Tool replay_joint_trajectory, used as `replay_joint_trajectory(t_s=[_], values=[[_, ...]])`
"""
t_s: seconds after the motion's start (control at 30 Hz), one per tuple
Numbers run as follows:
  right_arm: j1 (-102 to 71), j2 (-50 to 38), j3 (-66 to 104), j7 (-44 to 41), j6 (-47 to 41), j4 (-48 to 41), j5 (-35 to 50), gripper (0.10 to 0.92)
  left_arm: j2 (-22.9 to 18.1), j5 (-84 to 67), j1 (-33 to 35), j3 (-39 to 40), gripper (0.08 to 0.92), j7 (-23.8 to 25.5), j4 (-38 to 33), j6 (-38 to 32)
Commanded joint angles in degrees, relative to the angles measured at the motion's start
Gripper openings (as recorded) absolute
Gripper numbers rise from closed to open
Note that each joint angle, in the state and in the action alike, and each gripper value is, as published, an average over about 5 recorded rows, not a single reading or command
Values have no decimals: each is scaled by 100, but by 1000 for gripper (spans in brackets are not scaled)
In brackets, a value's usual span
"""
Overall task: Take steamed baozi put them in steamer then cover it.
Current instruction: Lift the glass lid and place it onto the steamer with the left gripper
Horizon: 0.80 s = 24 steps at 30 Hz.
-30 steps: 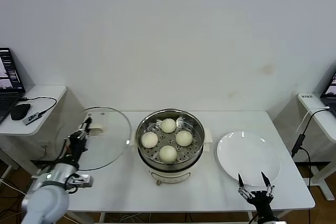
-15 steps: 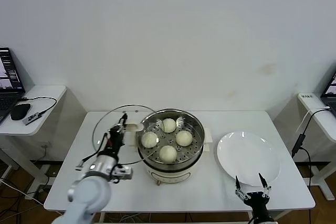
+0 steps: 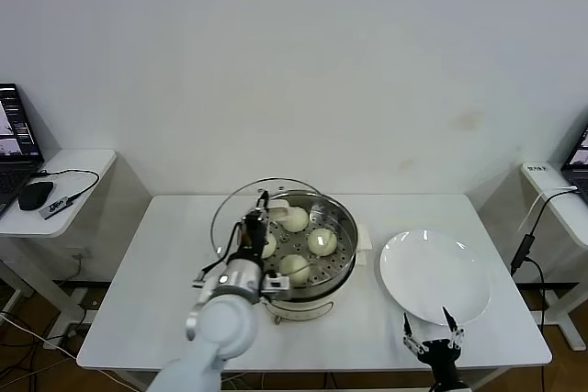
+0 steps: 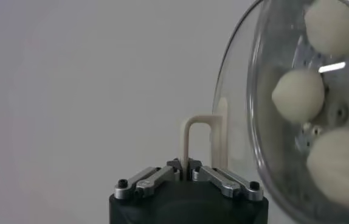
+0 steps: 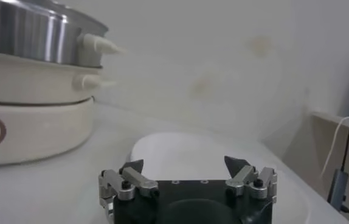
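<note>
holding clear glass cover — four creamy baozi beneath

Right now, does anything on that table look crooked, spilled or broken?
Only the glass lid: it hangs tilted over the steamer's left side, held by its handle in the left gripper, not seated. Four baozi sit neatly inside; nothing looks spilled or broken.

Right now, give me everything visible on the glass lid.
The cover is a round clear glass disc with a thin metal rim and a cream flat loop handle at its centre. It looks intact. The left gripper, fingers shut on that handle, holds it in the air, tilted. In the head view it overlaps the left part of the steamer, not seated on the rim. Through the glass the baozi show. Only the fingers touch it, as far as visible.
</note>
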Motion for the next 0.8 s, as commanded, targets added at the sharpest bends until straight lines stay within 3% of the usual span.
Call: replay_joint_trajectory(t_s=[0.03, 0.37, 0.8], values=[[10, 22, -6, 18, 21, -72, -137, 823, -677, 461, -395, 780, 138, 294, 454, 311], [-7, -21, 20, 22, 58, -46, -81, 823, -864, 828, -284, 769, 138, 302, 897, 210], [-45, -32, -9, 9, 103, -66, -86, 823, -809, 929, -217, 507, 138, 276, 912, 125]])
